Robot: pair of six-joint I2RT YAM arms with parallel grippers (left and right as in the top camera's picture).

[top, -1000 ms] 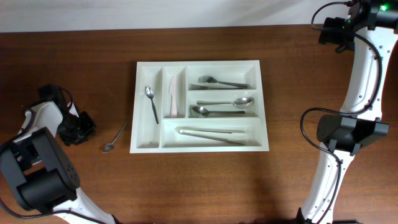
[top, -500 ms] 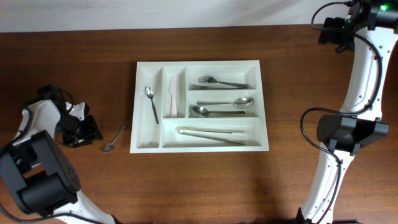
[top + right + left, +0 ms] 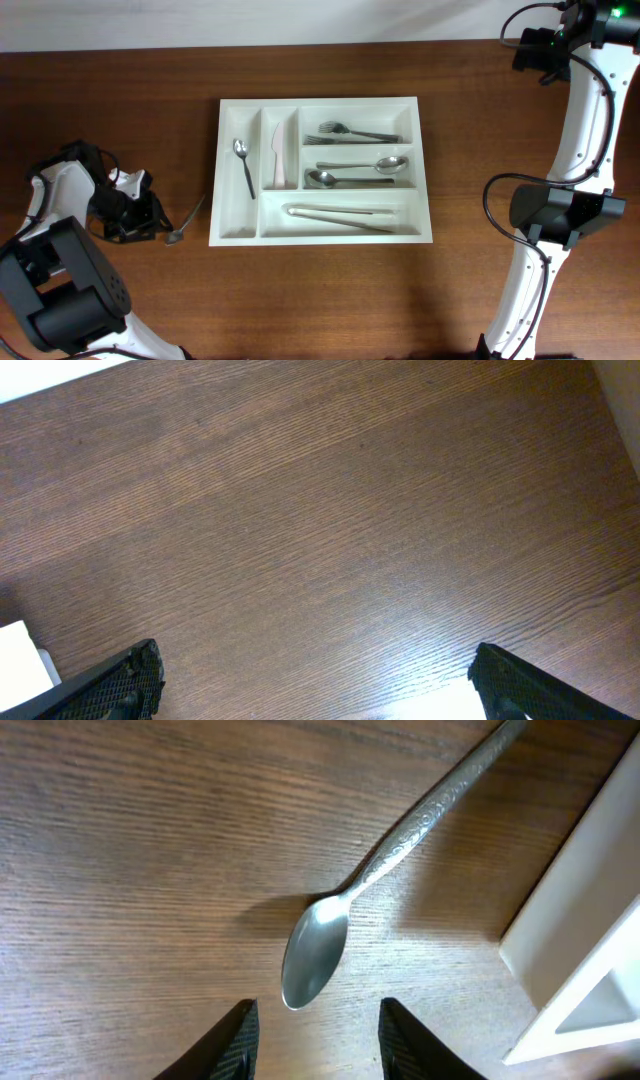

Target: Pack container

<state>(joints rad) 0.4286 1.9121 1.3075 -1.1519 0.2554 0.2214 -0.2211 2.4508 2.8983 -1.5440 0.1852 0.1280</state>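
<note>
The white cutlery tray, the container (image 3: 430,170), lies mid-table with a spoon, a pale knife, two forks, two spoons and tongs in its compartments. A loose silver spoon (image 3: 186,220) lies on the wood left of the tray, bowl toward me. In the left wrist view the spoon (image 3: 390,860) has its bowl just ahead of my left gripper (image 3: 315,1038), which is open and empty; the tray's corner (image 3: 590,960) shows at right. My left gripper (image 3: 150,218) sits just left of the spoon. My right gripper (image 3: 310,680) is open and empty over bare wood.
The right arm (image 3: 575,150) stands at the table's right side, its wrist high at the back right corner. The left arm's base (image 3: 60,290) fills the front left corner. A white corner (image 3: 20,655) shows at the left edge of the right wrist view.
My left gripper has moved right and toward the front, closing in on the loose spoon's bowl. The spoon, the tray and the right arm have not moved.
</note>
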